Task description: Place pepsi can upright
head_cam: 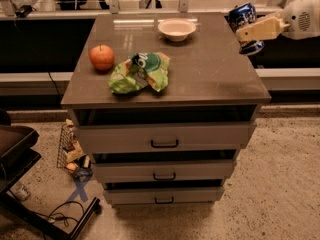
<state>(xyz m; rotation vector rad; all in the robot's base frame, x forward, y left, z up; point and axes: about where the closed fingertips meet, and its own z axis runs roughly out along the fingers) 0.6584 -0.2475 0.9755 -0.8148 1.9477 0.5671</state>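
Observation:
The pepsi can (pixel 243 19) is dark blue with a round logo and a silver top. It is held in the air just off the right edge of the brown table top (pixel 210 69), near its far right corner, roughly upright with a slight tilt. My gripper (pixel 250 33) reaches in from the right on a white arm and is shut on the can, with a beige finger (pixel 260 30) lying across its front. The can's lower part is partly hidden behind that finger.
On the table top stand a white bowl (pixel 176 29) at the back middle, a red apple (pixel 101 57) at the left and a crumpled green chip bag (pixel 140 72) in the middle. The cabinet has three drawers (pixel 164 138) below. A dark chair base (pixel 20 154) stands at the lower left.

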